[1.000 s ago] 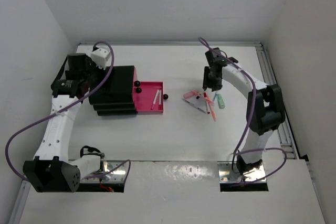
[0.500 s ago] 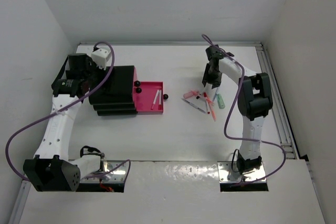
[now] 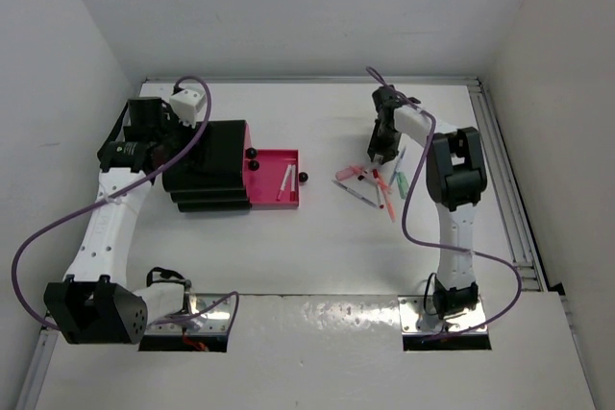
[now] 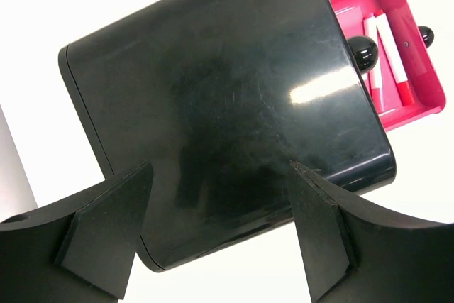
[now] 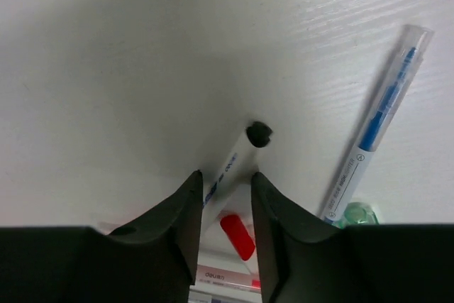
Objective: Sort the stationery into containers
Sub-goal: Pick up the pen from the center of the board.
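1. As I look down from my left wrist, my left gripper hangs over the black drawer box. Its two fingers are wide apart, with nothing between them.
2. The box stands on the left part of the table.
3. One pink drawer is pulled out of the box toward the right, and its round black knob is on the front edge.
4. Two pens lie side by side inside this drawer: a white pen with a red cap and a white pen with a pink end.
5. Two more black knobs sit at the edge of the box, just beside the open drawer.
6. My right gripper is down at the far end of the loose pile of pens, well apart from the drawer.
7. In my right wrist view, the fingers are close together, one on each side of a white pen with a black tip. I cannot tell if they already press on it.
8. To the right of this pen lies a clear pen with blue ink, and the end of a mint green marker is just beside its lower end. A red cap shows lower down, between my two fingers.
9. From above, the pile also has a short pink piece and a red pen. Both lie flat on the table, between the drawer and my right arm.
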Motion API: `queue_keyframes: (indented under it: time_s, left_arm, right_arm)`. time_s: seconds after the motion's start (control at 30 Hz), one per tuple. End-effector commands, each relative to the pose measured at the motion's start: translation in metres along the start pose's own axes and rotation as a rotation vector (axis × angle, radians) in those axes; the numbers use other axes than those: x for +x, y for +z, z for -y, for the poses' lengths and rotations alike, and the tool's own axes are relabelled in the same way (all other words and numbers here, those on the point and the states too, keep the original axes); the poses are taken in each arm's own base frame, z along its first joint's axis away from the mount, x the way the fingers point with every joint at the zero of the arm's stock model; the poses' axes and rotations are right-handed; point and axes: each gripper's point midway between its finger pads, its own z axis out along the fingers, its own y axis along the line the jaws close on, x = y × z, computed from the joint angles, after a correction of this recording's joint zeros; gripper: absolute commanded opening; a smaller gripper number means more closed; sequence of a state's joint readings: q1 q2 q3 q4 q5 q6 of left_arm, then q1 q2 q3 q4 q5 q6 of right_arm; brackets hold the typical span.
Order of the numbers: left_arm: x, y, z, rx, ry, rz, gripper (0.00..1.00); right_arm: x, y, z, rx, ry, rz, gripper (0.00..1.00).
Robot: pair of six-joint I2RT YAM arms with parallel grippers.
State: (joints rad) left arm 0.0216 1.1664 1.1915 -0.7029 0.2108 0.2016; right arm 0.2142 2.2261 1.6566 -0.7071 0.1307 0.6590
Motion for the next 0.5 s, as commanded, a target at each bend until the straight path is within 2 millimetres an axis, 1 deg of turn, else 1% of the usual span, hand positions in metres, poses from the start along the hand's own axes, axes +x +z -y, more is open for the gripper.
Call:
queue_keyframes:
  time_s: [0.0, 0.03, 0.1, 0.13, 0.2, 0.23, 0.27, 0.3, 0.33, 0.37, 0.43, 0.47]
  left_arm:
    - [-0.004, 0.0, -0.005, -0.017, -0.005, 0.013, 0.82]
    - [-0.004, -0.001, -0.006, -0.02, -0.005, 0.015, 0.82]
    - [-0.002, 0.001, -0.006, -0.02, 0.001, 0.006, 0.82]
    - [-0.002, 0.001, -0.007, -0.023, 0.0, 0.002, 0.83]
    - [-0.001, 0.001, -0.008, -0.025, 0.005, 0.0, 0.82]
    - [-0.001, 0.001, -0.007, -0.024, 0.007, 0.0, 0.82]
    - [-0.001, 0.001, -0.008, -0.025, 0.006, 0.0, 0.82]
    - [-0.001, 0.001, -0.008, -0.025, 0.006, -0.002, 0.83]
    - [-0.001, 0.001, -0.008, -0.025, 0.006, 0.0, 0.82]
    - [0.001, 0.002, -0.007, -0.024, 0.007, -0.004, 0.82]
    - [0.001, 0.002, -0.008, -0.024, 0.008, -0.005, 0.82]
    - [0.002, 0.002, -0.008, -0.025, 0.008, -0.006, 0.82]
  right_arm:
    - [-0.01, 0.006, -0.014, -0.039, 0.027, 0.011, 0.32]
    - [-0.01, 0.007, -0.016, -0.041, 0.027, 0.01, 0.25]
    - [-0.014, 0.01, -0.019, -0.048, 0.031, 0.012, 0.17]
    - [-0.019, 0.013, -0.023, -0.056, 0.033, 0.019, 0.11]
    - [-0.025, 0.014, -0.026, -0.059, 0.025, 0.03, 0.06]
    - [-0.034, 0.015, -0.03, -0.066, 0.019, 0.048, 0.04]
    - [-0.038, 0.016, -0.029, -0.061, 0.008, 0.061, 0.0]
    - [-0.048, 0.011, -0.034, -0.071, 0.001, 0.086, 0.0]
    - [-0.053, 0.014, -0.03, -0.055, -0.008, 0.1, 0.0]
    - [-0.058, 0.014, -0.03, -0.056, -0.007, 0.113, 0.0]
    - [-0.074, 0.01, -0.031, -0.068, -0.004, 0.153, 0.0]
    - [-0.086, 0.007, -0.033, -0.078, -0.008, 0.188, 0.0]
